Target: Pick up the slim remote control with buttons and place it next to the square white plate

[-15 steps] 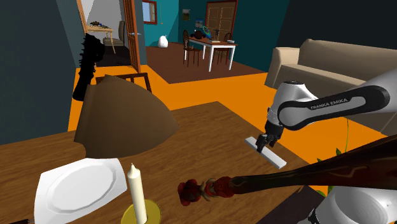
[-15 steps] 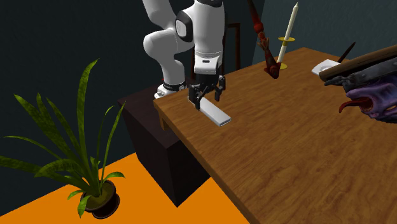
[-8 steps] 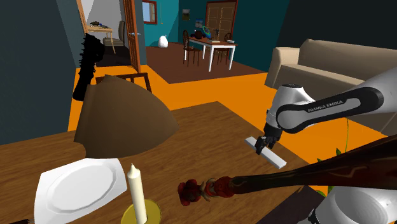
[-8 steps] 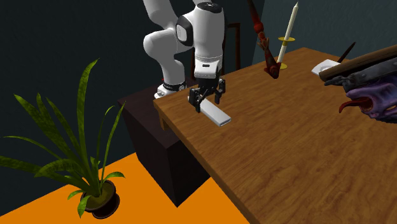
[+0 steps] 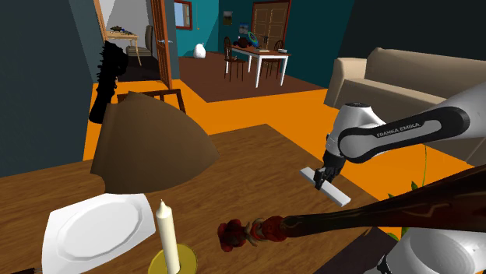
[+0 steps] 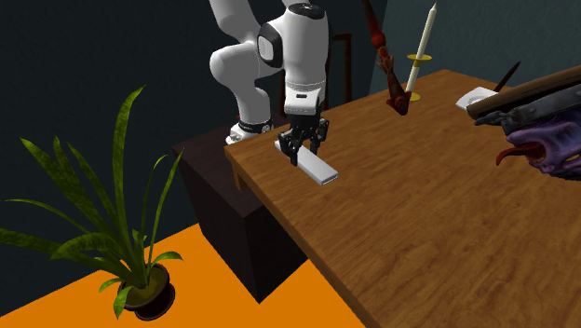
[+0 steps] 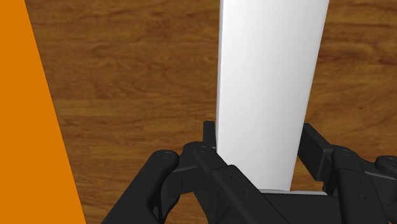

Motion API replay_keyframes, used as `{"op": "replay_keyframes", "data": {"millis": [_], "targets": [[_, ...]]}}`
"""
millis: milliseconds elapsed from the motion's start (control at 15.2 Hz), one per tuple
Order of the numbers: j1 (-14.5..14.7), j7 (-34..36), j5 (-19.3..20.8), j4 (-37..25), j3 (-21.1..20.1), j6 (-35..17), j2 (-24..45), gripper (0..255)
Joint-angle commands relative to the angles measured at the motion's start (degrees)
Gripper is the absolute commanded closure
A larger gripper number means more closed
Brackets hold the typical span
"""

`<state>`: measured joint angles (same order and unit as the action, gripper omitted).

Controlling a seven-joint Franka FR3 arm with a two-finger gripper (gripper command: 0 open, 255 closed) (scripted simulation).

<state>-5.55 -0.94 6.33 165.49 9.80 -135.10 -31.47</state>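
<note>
- White, flat and oblong, the remote control (image 5: 339, 195) (image 6: 319, 170) (image 7: 270, 83) is drawn as a plain slab with straight long edges; it lies flat on the table (image 5: 257, 156) (image 6: 419, 233) (image 7: 127, 76), near the edge by the robot's stand
- Gripper (image 5: 320, 180) (image 6: 301, 149) (image 7: 259, 130): all black, pointing down onto the remote control; in the wrist view the two fingers (image 7: 208, 137) press against the slab's opposite long edges, clamped on it
- Plate (image 5: 97, 230) (image 6: 475, 96): white, squarish with clipped corners and a raised rim; at the shoulder view's lower left, well apart from the remote control
- Holder (image 5: 175, 261) (image 6: 410, 96): yellow and round, carries one upright cream candle (image 5: 164, 226) (image 6: 425, 37); it stands just beside the plate
- Pot (image 6: 149, 293): dark and rounded, stands on the orange floor (image 6: 214, 270) (image 7: 32, 127) and contains a plant (image 6: 102, 205) with long green blade-shaped leaves
- Table surface: brown with a visible wood grain, straight-edged
- Brown rounded cone (image 5: 148, 144): smooth and matt, sits on the table behind the plate in the shoulder view
</note>
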Motion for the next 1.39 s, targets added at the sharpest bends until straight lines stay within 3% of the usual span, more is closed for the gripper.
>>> {"op": "replay_keyframes", "data": {"millis": [0,198,1320], "targets": [[0.0,0.0,0.0,0.0,0.0,0.0,0.0,255],[0.0,0.0,0.0,0.0,0.0,0.0,0.0,255],[0.1,0.2,-0.9,-8.3,-1.4,17.2,-8.9,255]]}}
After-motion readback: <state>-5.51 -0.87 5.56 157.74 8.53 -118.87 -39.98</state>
